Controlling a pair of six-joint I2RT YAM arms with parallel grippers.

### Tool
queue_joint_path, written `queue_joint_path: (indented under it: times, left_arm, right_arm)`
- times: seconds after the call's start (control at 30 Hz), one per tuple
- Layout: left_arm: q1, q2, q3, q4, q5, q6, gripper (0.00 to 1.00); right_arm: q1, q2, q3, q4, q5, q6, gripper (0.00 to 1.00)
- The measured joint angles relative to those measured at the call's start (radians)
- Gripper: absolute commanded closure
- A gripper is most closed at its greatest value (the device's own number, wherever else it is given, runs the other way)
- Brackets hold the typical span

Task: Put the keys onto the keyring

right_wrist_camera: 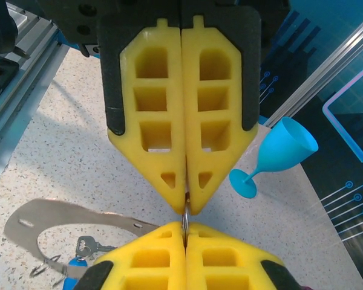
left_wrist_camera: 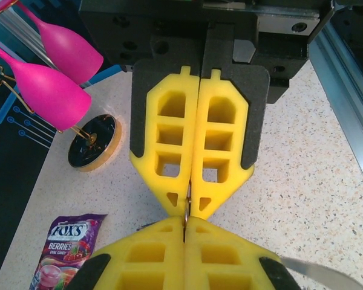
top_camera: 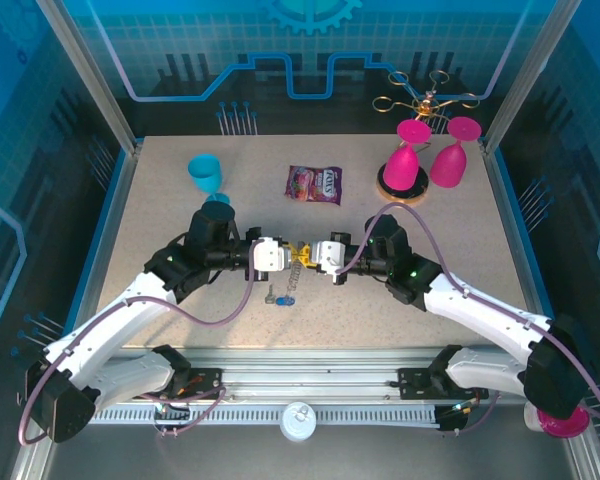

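Keyring (top_camera: 294, 274) dangles between left gripper (top_camera: 297, 252) and right gripper (top_camera: 308, 251), both clamped shut on it; key (top_camera: 270, 297) lies on table (top_camera: 450, 230), seemingly unthreaded.

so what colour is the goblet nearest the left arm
The goblet is light blue, clearest in the right wrist view.

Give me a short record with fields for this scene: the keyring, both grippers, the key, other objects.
keyring: chain pinched between both grippers, hanging toward the table
left gripper: shut on the keyring
right gripper: shut on the keyring, tips meeting the left's
key: grey metal, lying on the table by the chain's lower end; threaded or not, cannot tell
other objects: blue goblet, Fox's candy bag, pink goblets, gold goblet rack
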Motion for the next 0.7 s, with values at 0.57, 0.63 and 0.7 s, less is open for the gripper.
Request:
queue_joint_path:
  times: [0.57,0.63,0.7]
  left_arm:
    - [0.087,-0.086,-0.121,0.212,0.14,-0.256,0.66]
    - [0.087,-0.086,-0.122,0.223,0.165,-0.267,0.66]
    - [0.087,-0.085,-0.122,0.229,0.186,-0.275,0.66]
  right_arm:
    - [-0.049,-0.027,-0.037,0.11,-0.188,0.134,1.0]
    - [-0.049,-0.027,-0.037,0.117,-0.2,0.142,1.0]
    - [-0.049,-0.027,-0.037,0.125,-0.204,0.15,1.0]
